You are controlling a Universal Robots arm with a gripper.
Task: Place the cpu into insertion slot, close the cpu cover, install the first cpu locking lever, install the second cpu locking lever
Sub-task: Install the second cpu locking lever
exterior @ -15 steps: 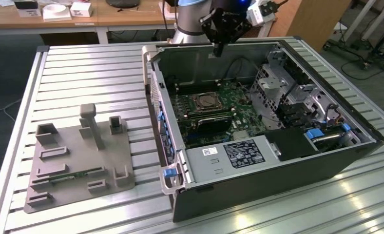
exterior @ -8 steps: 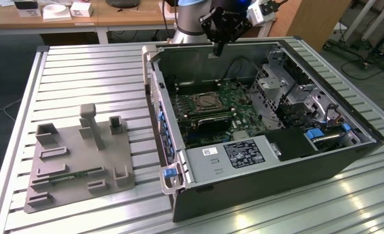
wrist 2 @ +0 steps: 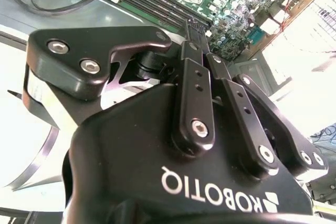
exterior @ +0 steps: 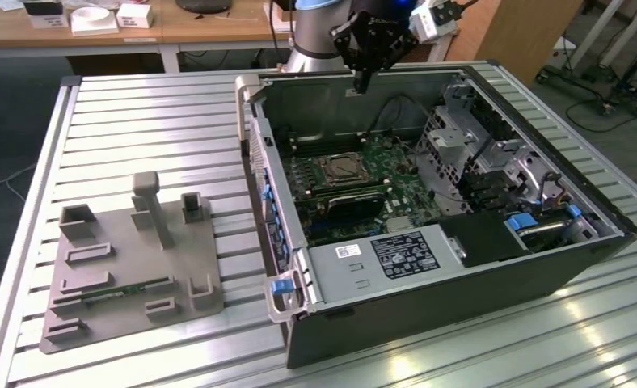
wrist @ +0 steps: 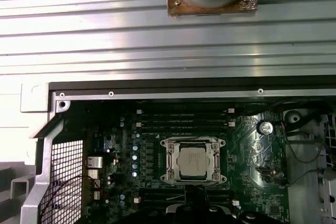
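While gripper (exterior: pixel 364 81) hangs closed and empty above the computer case (exterior: pixel 427 315) | cpu (wrist: pixel 190 159) seated in insertion slot (wrist: pixel 169 161) | likely light, stiff, fragile; edge-grip only.

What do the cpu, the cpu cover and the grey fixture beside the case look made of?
cpu: brushed metal top, dull silver sheen. cpu cover: thin shiny metal, bright highlights. Fixture: matte grey, probably plastic, no glints, blocky moulded or printed shapes.
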